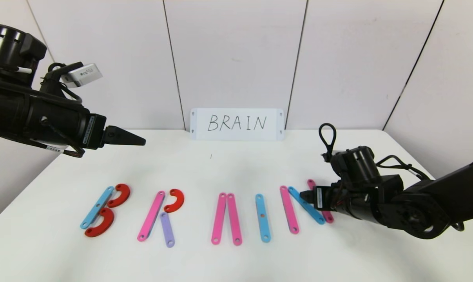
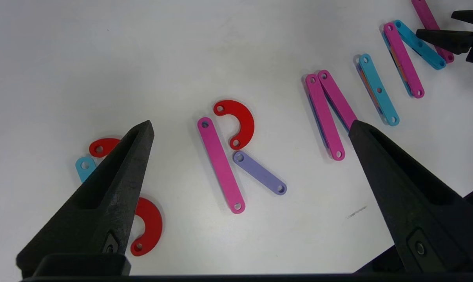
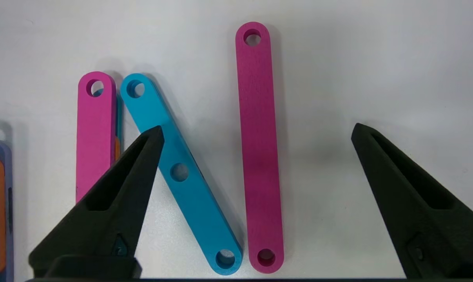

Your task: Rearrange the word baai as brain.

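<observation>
My right gripper (image 3: pixel 256 131) hovers low over the N at the right end of the strip letters (image 1: pixel 228 213), fingers (image 3: pixel 115 199) spread wide and holding nothing, straddling its blue diagonal (image 3: pixel 181 172) and dark pink strip (image 3: pixel 260 149). My left gripper (image 2: pixel 250 129) hangs above the worktop (image 1: pixel 236 164), fingers equally wide, empty.

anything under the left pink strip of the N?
Yes: a blue edge and an orange patch show beneath the pink strip, beside the open right pincer. Their full shapes are covered.
</observation>
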